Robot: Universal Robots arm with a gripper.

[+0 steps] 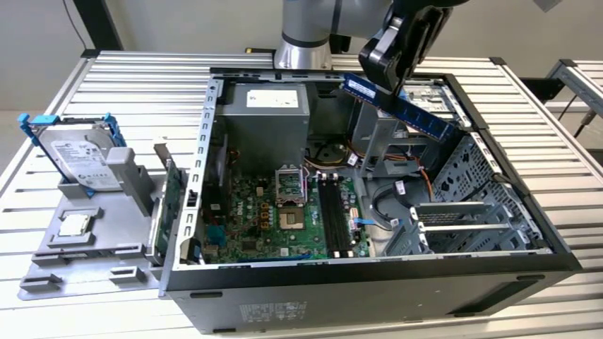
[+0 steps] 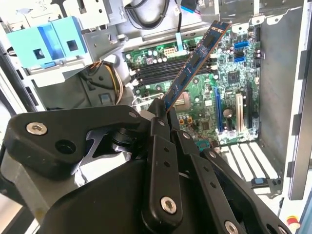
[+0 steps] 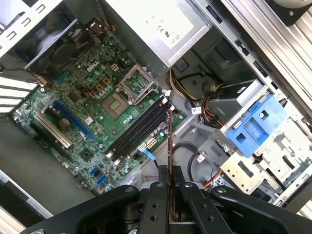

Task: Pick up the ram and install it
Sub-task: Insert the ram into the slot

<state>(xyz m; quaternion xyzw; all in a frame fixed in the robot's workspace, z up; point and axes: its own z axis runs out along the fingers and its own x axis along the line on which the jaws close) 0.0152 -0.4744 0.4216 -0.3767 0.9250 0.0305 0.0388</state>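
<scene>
Holding ram (image 1: 414, 113) pinched in gripper (image 1: 380, 76), tilted, high over case (image 1: 377, 275), exterior view's right of slots (image 1: 332, 208). Carry phase, prob. Calls for squaring w/ 1 slot.

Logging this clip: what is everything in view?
table: one, pale metal, under everything
computer case: one, black-grey, on the table
motherboard: one, green, inside the case
memory slots: four, black, on the motherboard
power supply: one, grey, case's far end
tray: one, grey, exterior view's left of the case
hard drive: one, silver, upright on the tray
processor chip: one, silver, flat on the tray
expansion card: one, green, edge-on beside case
ram: one, dark, tilted above the case
gripper: one, black, shut on the ram
</scene>
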